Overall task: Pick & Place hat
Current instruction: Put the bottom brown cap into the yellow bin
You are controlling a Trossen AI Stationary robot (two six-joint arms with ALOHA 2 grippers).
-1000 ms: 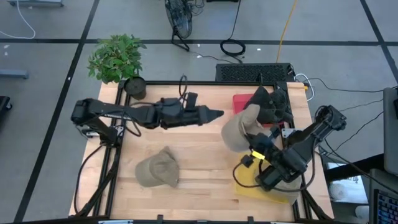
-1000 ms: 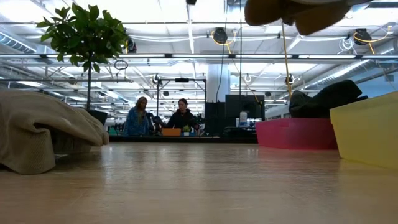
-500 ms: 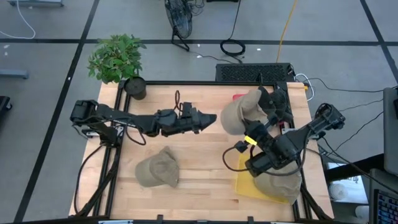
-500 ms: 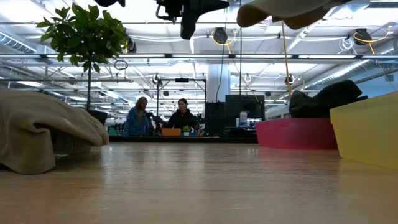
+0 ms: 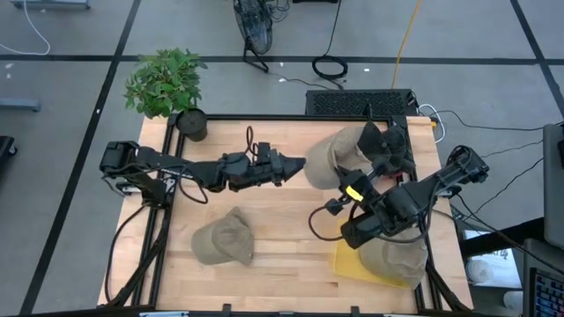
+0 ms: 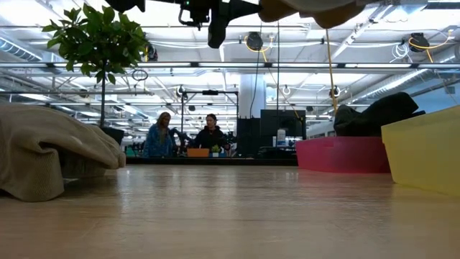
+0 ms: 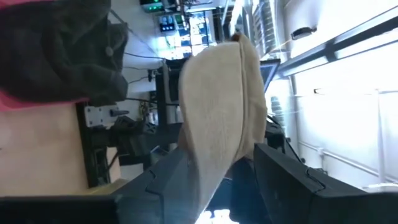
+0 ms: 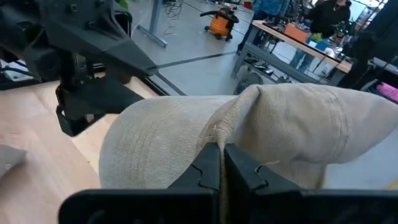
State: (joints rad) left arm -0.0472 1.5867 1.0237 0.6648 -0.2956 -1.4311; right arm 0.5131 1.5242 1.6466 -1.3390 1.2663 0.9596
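A tan hat [image 5: 328,160] hangs high over the table's far middle, held by my right gripper [image 5: 351,183], which is shut on it. In the low view the tan hat [image 6: 309,8] shows only at the top edge. My left gripper [image 5: 302,164] is open and level, reaching from the table's left. In the left wrist view its fingers [image 7: 166,179] stand on either side of the hat's lower edge [image 7: 214,155]. A second tan hat [image 5: 224,238] lies with its underside on the table at the near left. My right gripper pinches a raised fold of the hat's crown [image 8: 219,135] between its two fingers [image 8: 208,163], coming from the table's near right. The hat is lifted clear of the table and spreads out beyond the fingertips. My left gripper: I cannot tell whether its fingers touch the hat.
A yellow bin [image 5: 348,262] at the near right holds another tan hat [image 5: 394,260]. A red bin [image 5: 339,141] at the far right holds dark hats [image 5: 385,145]. A potted plant [image 5: 165,81] stands at the far left corner. People stand in the room beyond the table [image 6: 185,137].
My right gripper has carried the tan hat toward the table's far edge and left, up to my left gripper. My left gripper has drawn back slightly toward the left and has come into the top of the low view.
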